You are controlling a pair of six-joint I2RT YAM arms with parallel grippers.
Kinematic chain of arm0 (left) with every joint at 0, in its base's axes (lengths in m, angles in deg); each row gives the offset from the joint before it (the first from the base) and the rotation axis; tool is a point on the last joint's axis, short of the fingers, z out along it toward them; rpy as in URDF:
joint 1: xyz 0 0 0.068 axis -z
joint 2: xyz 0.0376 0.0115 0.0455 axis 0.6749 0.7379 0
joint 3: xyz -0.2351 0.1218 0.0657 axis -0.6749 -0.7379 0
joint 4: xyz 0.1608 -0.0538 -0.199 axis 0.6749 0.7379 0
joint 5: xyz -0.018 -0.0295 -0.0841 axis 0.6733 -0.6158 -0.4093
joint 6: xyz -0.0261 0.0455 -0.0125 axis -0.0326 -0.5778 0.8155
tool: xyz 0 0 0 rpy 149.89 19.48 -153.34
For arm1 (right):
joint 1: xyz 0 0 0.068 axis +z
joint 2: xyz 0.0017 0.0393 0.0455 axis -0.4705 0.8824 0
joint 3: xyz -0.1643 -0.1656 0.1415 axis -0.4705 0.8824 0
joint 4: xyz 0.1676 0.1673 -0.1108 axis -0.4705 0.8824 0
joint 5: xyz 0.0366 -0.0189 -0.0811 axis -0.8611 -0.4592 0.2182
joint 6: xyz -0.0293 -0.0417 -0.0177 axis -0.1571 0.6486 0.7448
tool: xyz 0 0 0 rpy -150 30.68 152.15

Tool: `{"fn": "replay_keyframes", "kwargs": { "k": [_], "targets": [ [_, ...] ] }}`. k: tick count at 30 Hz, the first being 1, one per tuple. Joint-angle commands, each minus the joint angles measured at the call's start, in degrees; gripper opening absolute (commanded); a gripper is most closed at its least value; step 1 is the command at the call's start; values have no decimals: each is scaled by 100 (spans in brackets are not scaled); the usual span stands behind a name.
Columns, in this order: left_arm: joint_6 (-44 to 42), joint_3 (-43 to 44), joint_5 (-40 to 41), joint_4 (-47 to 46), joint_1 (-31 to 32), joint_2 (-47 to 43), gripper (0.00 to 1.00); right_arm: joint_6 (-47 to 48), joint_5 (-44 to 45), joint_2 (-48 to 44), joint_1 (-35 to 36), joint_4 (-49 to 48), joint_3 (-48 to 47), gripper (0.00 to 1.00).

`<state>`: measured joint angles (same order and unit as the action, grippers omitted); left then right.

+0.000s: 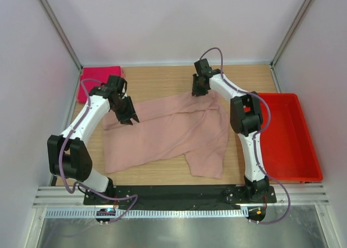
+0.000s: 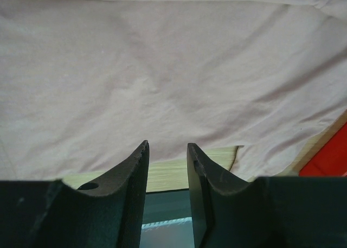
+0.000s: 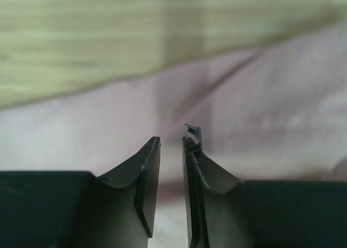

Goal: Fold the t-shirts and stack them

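- The pale dusty pink cloth t-shirt (image 1: 168, 134) lies spread out in the middle of the light wooden desk (image 1: 162, 78). It is soft, thin and a bit wrinkly. One flap of it reaches toward the near edge.
- The bright magenta-pink cloth t-shirt (image 1: 96, 84) sits in a small flat pile at the far left corner of the desk. The left arm covers part of its right side.
- The left pincer (image 2: 167, 145) hangs over the left part of the pale shirt. Its two black fingers are a little apart, with nothing between them.
- The right pincer (image 3: 171, 140) is at the pale shirt's far edge. A small gap shows between its fingers, and the pale shirt shows in it.
- The red plastic box-shaped bin (image 1: 287, 145) stands on the right side of the desk, just beside the right arm.
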<state>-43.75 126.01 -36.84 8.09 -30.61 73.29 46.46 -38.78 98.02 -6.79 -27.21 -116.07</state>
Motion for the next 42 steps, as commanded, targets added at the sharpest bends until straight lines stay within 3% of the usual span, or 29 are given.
{"fn": "replay_keyframes", "kwargs": {
  "k": [1, 4, 7, 11, 13, 14, 16, 17, 19, 34, 42],
  "targets": [
    [-59, 120, -105, 47, 3, 45, 35, 158, 187, 324, -27, -16, -901, 30],
    [-50, 14, -131, -24, 3, 72, 35, 141, 90, 352, -27, 388, -1420, 30],
    [11, -65, -141, -112, 3, -33, 35, 114, 247, -358, -27, 503, -966, 31],
    [3, -56, -140, -156, 3, -34, 35, 299, 336, -1343, -88, 582, 315, 40],
    [-15, -21, -141, -130, 3, 19, 35, 73, 74, -1921, -402, 242, 931, 48],
    [-15, -12, -158, -103, 3, 45, 35, -95, -598, -2134, -562, -21, 1709, 50],
    [11, -21, -193, -112, 3, 45, 35, -472, -1225, -2468, -983, -1127, 2556, 62],
    [29, -38, -219, -129, 3, 19, 35, -796, -1759, -2696, -1325, -1514, 3213, 63],
    [64, -56, -272, -121, 3, -16, 35, -957, -2150, -2768, -1529, -2229, 3579, 63],
    [275, -425, -281, -121, 12, -491, 36, -923, -2819, -1680, -1618, -2406, 3185, 54],
    [346, -469, -220, -59, 21, -693, 37, -1168, -3056, -1731, -1486, -2581, 3281, 46]
  ]
}}
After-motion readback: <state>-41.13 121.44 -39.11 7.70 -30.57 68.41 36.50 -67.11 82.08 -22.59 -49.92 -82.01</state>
